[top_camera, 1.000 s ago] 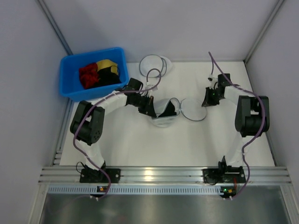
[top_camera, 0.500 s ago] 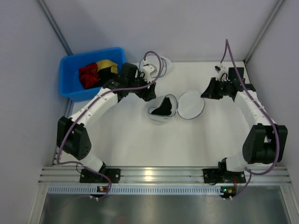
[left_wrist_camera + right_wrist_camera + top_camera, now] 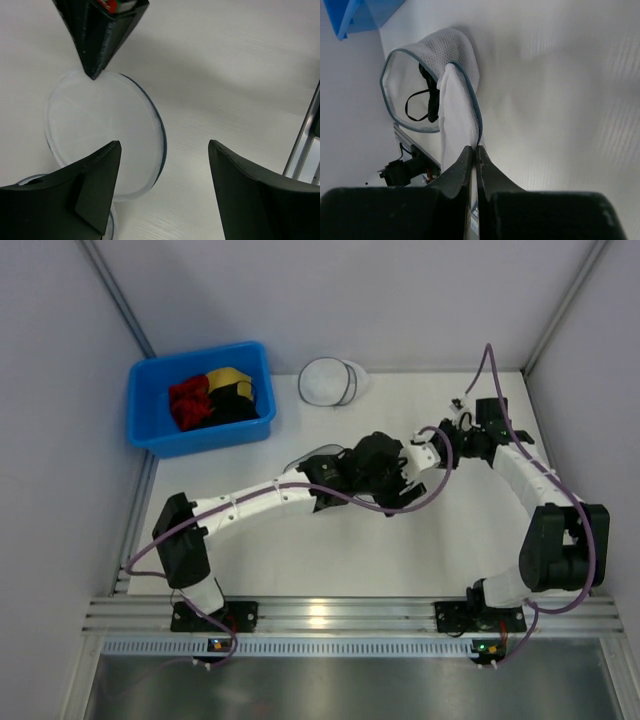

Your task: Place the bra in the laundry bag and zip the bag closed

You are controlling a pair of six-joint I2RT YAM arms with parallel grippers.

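Bright even overhead light, soft shadows on the white table (image 3: 330, 560), glare on the front rail (image 3: 320, 615)

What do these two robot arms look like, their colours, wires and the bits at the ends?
The left arm and right arm match: white tube sections joined by chunky black joints. A thin purple cable trails loosely along each. The left pincer and right pincer are black, each with two pointed wedge-shaped fingers. Their bases are black too.
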